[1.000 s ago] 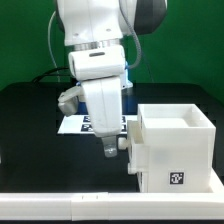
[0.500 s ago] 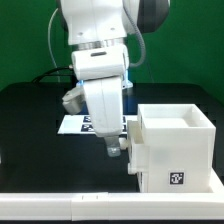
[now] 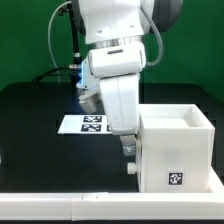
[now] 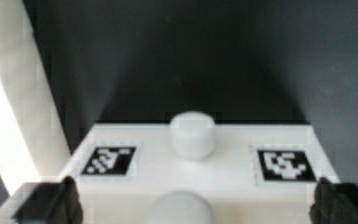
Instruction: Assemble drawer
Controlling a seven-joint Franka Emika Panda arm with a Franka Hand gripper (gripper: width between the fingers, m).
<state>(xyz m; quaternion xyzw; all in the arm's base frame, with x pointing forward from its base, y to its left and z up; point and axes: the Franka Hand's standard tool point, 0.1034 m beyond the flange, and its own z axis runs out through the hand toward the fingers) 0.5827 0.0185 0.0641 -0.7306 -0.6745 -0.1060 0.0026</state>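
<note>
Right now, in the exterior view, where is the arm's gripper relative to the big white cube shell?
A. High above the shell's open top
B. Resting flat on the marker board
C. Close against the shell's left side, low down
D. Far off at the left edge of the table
C: the gripper hangs low, right beside the left wall of the cube shell, with the marker board lying behind it.

A green backdrop (image 3: 30, 45) fills the exterior view from nine o'clock up to twelve, evenly lit and plain. Below it a black tabletop (image 3: 35, 110) spreads across the middle, matte and dark. Dark cables (image 3: 68, 35) hang near eleven o'clock in front of the green. At six o'clock a white rail (image 3: 60, 205) runs along the front edge. A flat marker board (image 3: 82, 124) lies near the centre.
</note>
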